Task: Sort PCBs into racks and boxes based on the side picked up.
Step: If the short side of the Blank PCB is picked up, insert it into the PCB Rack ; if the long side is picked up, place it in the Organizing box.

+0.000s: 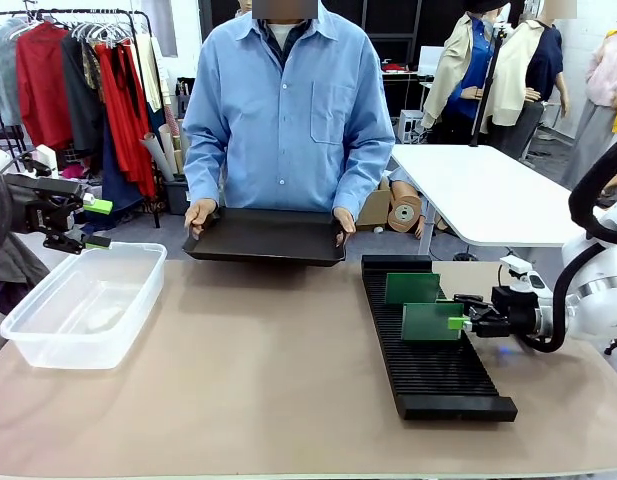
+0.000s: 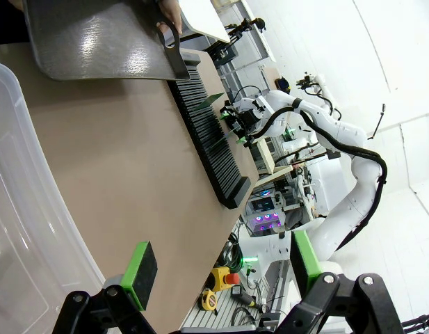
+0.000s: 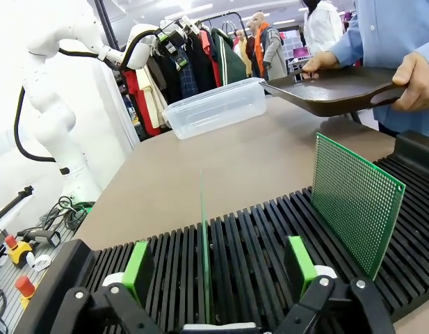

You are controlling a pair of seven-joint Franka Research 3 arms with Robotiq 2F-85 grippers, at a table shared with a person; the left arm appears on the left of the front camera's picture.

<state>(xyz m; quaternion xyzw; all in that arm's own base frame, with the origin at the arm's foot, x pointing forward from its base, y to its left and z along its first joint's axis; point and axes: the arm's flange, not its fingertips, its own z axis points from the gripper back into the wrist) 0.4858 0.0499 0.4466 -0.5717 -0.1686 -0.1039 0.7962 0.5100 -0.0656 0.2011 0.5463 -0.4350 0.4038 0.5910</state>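
Note:
Two green PCBs stand upright in the slots of the long black rack [image 1: 433,375] on the right of the table. The nearer PCB [image 1: 431,321], edge-on as a thin line [image 3: 204,243] in the right wrist view, stands between the fingers of my open right gripper [image 1: 458,312] [image 3: 217,268], with a gap on each side. The farther PCB [image 1: 412,288] [image 3: 357,202] stands a few slots behind. The clear box [image 1: 83,305] [image 3: 217,108] sits at the table's left. My left gripper [image 1: 98,223] [image 2: 221,268] hangs open and holds nothing above the box's far left corner.
A person in a blue shirt stands at the far side, holding a shallow black tray [image 1: 268,237] [image 2: 103,42] with both hands just above the table's far edge. Bare brown tabletop [image 1: 258,370] lies between the box and the rack.

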